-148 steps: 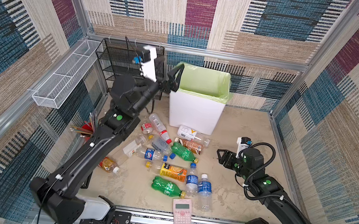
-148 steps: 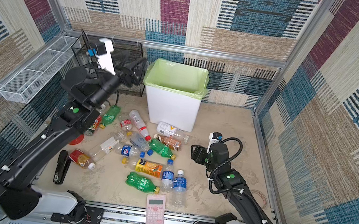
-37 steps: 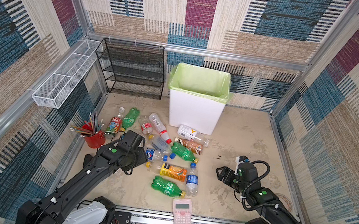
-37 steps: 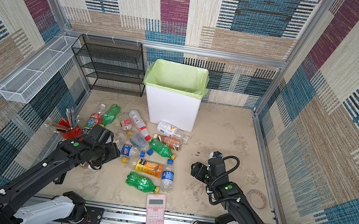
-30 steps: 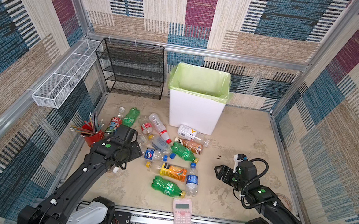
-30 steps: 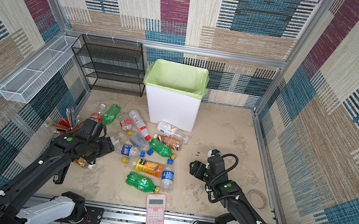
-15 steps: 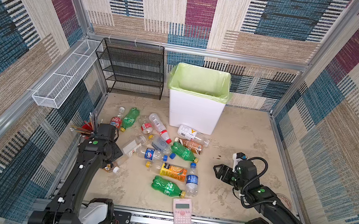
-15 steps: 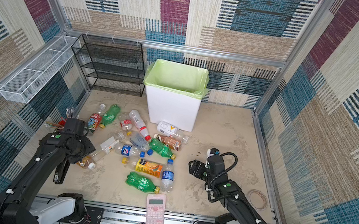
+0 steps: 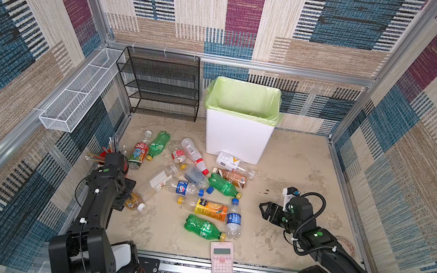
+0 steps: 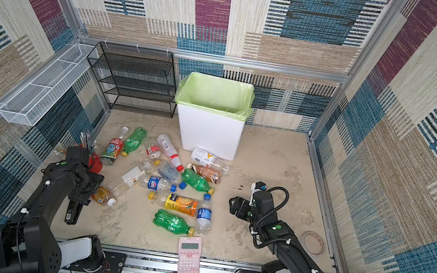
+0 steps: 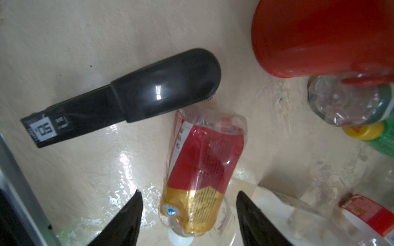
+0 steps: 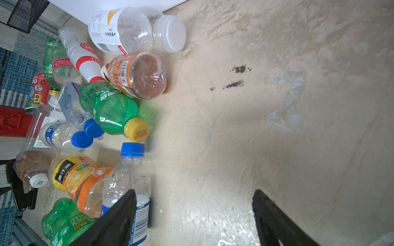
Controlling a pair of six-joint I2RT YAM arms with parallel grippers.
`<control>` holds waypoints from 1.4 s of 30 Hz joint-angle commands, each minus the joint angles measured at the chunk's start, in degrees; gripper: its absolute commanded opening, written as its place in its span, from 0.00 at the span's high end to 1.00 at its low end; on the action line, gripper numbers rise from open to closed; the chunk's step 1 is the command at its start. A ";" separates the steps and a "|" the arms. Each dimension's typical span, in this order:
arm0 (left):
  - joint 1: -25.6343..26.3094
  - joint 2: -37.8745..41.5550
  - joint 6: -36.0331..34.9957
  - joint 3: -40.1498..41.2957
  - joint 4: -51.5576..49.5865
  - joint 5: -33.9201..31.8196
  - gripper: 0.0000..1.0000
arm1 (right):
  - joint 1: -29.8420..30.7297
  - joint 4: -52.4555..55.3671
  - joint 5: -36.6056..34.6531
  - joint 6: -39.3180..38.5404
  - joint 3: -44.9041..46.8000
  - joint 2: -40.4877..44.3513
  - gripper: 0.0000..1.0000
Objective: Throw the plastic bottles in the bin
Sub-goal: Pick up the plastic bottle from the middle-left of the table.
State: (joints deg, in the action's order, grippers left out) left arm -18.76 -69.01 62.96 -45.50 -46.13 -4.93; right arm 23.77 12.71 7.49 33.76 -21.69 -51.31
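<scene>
Most of the job remains: over a dozen bottles (image 9: 208, 207) lie scattered on the floor (image 9: 291, 161) in front of the bin (image 9: 236, 137), whose bottom is hidden. The left gripper (image 11: 188, 192) is spread above a red-labelled bottle (image 11: 204, 161), not yet gripping it. The right gripper (image 12: 194, 191) is spread wide and empty.

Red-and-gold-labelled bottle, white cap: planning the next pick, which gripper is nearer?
Left. The left gripper has its open jaws above the red-and-gold-labelled bottle; the right gripper, also open, is far off on the opposite side.
</scene>
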 commanded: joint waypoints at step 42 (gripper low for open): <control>-0.14 -0.69 -14.65 -7.31 -9.36 13.10 0.57 | 0.05 -2.08 -1.88 -2.17 -5.25 -3.97 0.14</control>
State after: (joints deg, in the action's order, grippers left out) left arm -19.29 -71.59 49.69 -52.82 -51.07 6.44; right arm 23.77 12.75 4.93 33.50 -25.74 -54.15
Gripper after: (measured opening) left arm 0.459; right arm 0.858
